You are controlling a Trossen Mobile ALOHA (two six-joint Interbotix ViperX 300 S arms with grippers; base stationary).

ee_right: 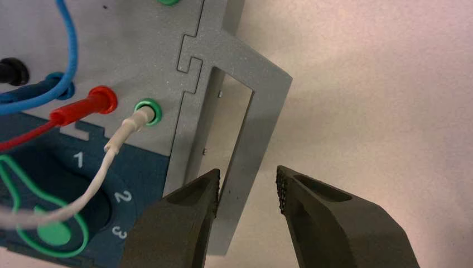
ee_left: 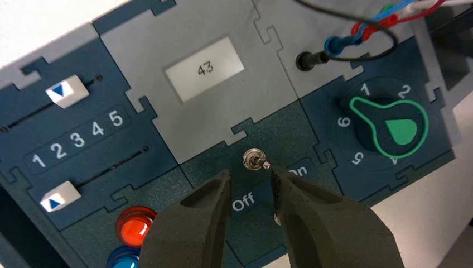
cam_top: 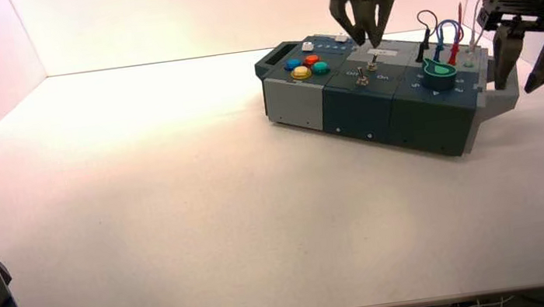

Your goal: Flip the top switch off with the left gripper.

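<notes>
Desk [cam_top: 197, 209]: pale, the largest item, extending to the left of the number plate and nearer the robot.

Box [cam_top: 362, 115]: grey and dark blue-green modules surrounding the number plate, turned at an angle.

Right end effector [cam_top: 514, 88]: black, moving in to grip the handle, well to the right of the number plate, by the box's right handle; open, fingers apart, the handle's outer bar between them.

Left end effector [cam_top: 367, 42]: black, at work above the box near the number plate; open, fingers parted around the top switch's lever tip, one finger just beside it. Whether they touch, cannot tell.

Knob [ee_left: 390, 128]: dark, green-outlined, to the right of the number plate and nearer the robot.

Cables [ee_right: 70, 44]: black, blue, red and white, plugged in to its right.

Number plate [ee_left: 204, 69]: pale, marked "43", on a grey module.

Buttons [cam_top: 300, 73]: yellow, blue, red and green, to its left and nearer the robot.

Sliders [ee_left: 67, 91]: two, white caps, to its left.

Top switch [ee_left: 254, 159]: small metal toggle, just on its robot side, lever leaning towards the "On" side.

Lower switch [cam_top: 361, 78]: like toggle, farther from it towards the robot.
</notes>
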